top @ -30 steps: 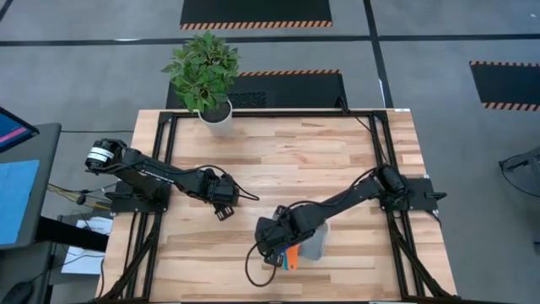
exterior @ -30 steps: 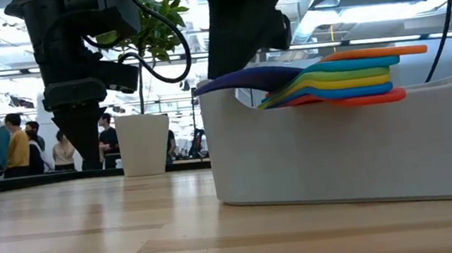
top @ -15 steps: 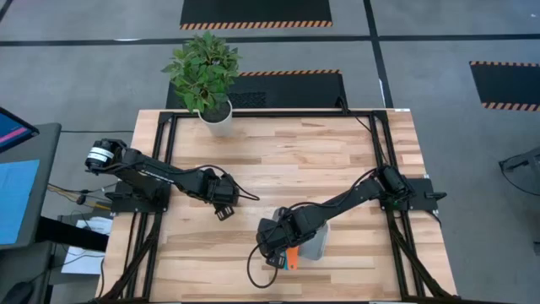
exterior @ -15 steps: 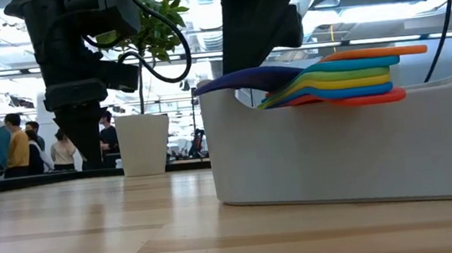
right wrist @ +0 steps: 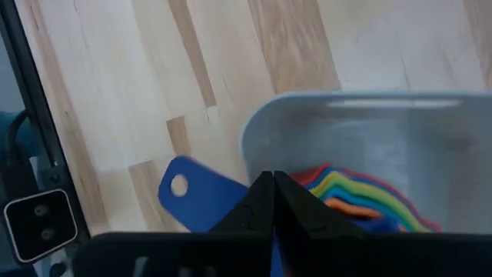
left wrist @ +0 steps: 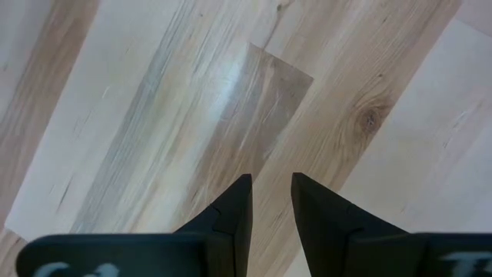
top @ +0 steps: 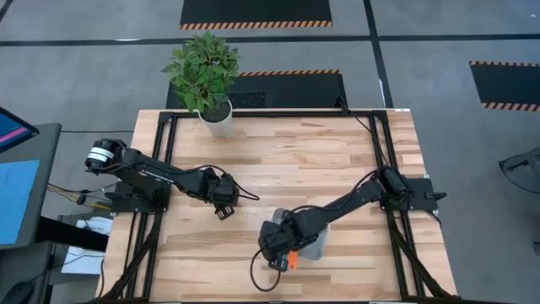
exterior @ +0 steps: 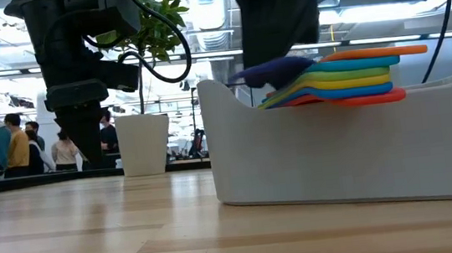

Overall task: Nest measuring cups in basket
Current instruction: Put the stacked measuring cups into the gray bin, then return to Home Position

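Risk lies at the basket's [right wrist: 361,146] near-left rim. On the left, the left gripper [left wrist: 270,192] is kept idle over bare table [top: 287,152], jaws narrowly apart, holding nothing. Right of it, the right gripper [right wrist: 273,185] is pinched on the dark blue cup [right wrist: 201,201], whose handle overhangs the rim; early release could tip it off the nested stack [exterior: 343,76].
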Motion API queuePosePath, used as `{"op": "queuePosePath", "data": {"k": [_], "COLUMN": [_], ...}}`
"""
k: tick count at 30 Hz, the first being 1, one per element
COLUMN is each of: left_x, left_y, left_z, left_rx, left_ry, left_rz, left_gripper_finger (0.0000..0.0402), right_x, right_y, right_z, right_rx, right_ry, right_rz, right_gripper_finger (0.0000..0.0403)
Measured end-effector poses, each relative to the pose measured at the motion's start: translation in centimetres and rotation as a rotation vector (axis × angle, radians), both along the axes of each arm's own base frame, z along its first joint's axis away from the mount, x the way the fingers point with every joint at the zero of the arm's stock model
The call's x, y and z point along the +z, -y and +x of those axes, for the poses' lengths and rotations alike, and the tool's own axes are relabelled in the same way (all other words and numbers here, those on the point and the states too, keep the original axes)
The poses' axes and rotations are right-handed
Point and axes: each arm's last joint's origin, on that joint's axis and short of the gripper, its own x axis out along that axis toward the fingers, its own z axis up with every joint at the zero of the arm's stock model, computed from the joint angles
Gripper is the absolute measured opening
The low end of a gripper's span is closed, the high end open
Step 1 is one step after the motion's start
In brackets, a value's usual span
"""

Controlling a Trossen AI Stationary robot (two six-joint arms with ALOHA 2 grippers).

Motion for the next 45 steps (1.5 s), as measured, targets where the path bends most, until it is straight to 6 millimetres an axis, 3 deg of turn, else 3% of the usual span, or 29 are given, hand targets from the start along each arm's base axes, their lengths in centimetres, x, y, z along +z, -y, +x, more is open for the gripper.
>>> {"op": "queuePosePath", "data": {"k": [10, 20, 24, 30, 37, 41, 45], "left_x": [0.0, 0.0, 0.0, 0.0, 0.0, 0.1, 0.1], "left_y": [-0.1, -0.1, -0.1, -0.1, 0.0, 0.0, 0.0], "left_z": [0.0, 0.1, 0.1, 0.1, 0.2, 0.2, 0.3], "left_rx": [0.003, 0.004, 0.006, 0.011, 0.015, 0.015, 0.016], "left_ry": [0.004, 0.012, 0.012, 0.013, 0.026, 0.03, 0.037], "left_rz": [0.02, 0.021, 0.02, 0.019, 0.016, 0.015, 0.014], "left_gripper_finger": [0.0082, 0.0082, 0.0082, 0.0082, 0.0082, 0.0082, 0.0082], "right_x": [-0.1, -0.1, 1.7, 7.4, 12.9, 12.9, 9.0], "right_y": [-1.3, -2.1, -1.8, 0.7, 3.6, 5.5, 7.5], "right_z": [-0.8, -1.5, -2.4, -4.3, -6.7, -8.8, -12.6], "right_rx": [-0.02, -0.08, -0.061, 0.07, 0.238, 0.304, 0.303], "right_ry": [-0.019, -0.03, -0.008, 0.106, 0.291, 0.286, 0.357], "right_rz": [0.014, -0.012, -0.042, -0.104, -0.352, -0.425, -0.414], "right_gripper_finger": [0.0014, 0.003, 0.0021, 0.0021, 0.0034, 0.0026, 0.0016]}}
